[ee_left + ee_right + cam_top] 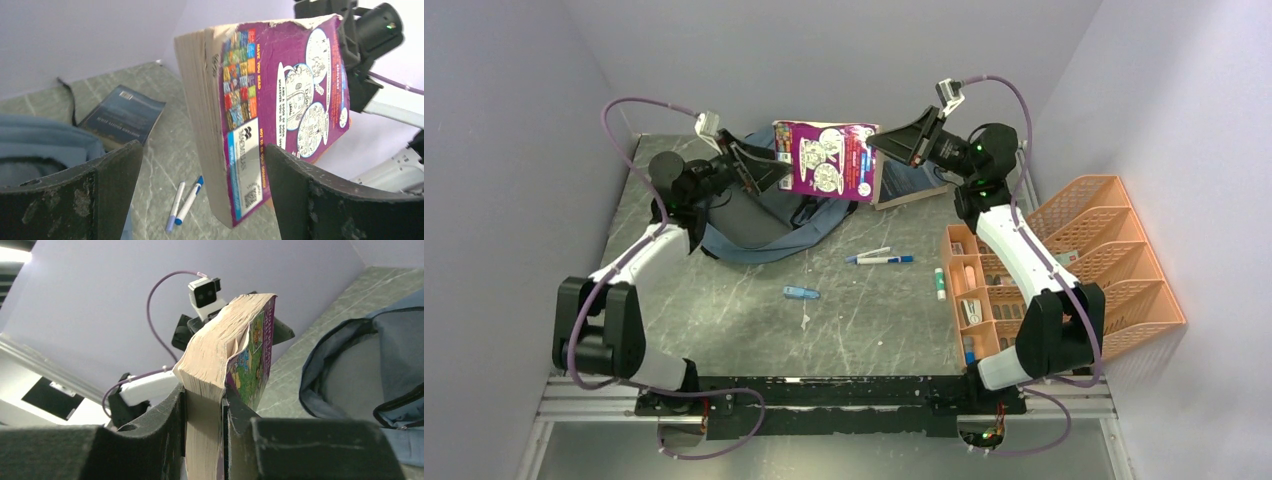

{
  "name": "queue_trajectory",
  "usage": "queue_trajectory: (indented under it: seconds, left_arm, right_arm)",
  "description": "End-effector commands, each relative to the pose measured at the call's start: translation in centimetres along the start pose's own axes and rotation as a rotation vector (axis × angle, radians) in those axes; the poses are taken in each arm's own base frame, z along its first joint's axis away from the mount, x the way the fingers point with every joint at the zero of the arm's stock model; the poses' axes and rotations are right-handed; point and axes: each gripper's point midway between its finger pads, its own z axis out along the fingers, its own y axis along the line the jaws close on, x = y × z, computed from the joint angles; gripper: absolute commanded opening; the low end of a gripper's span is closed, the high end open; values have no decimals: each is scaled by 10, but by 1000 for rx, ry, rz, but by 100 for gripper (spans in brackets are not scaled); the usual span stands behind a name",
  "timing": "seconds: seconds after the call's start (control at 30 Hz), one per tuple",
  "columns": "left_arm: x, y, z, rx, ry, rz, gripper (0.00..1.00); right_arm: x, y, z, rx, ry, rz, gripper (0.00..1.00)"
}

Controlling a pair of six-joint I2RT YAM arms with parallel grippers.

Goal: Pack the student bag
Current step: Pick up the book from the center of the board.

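Our right gripper [202, 396] clamps the book [826, 160], left gripper [202, 152] gapes; next we steer it into the student bag [746, 218].

I get soft, even overhead light, faint shadows on the table [724, 310]. Top view sharp; left wrist view soft on near fingers [75, 200] and book [280, 115].

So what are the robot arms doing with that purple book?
The right gripper is clamped on the purple book, holding it up in the air above the table. The left gripper is wide open around the book's other end, not squeezing it. The grey-blue bag lies open on the table close by, and the book is not in it yet.
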Motion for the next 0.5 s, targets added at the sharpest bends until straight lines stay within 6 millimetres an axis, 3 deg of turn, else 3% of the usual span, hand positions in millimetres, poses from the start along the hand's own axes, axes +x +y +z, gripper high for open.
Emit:
queue_trajectory:
  seconds: [0.0,0.2,0.33,0.47]
  left_arm:
    - [-28,-45,4,265,-49,100,95]
    - [-21,-85,-8,528,-41,56,90]
    - [0,-103,-5,610,54,14,72]
    - [8,-102,-3,587,70,5,59]
  right_arm:
    - [-6,28,-6,-111,7,-21,0]
    - [-7,32,-6,-168,16,2,0]
    - [-9,26,-6,-155,14,-4,0]
    - [-12,18,-5,-106,17,-42,0]
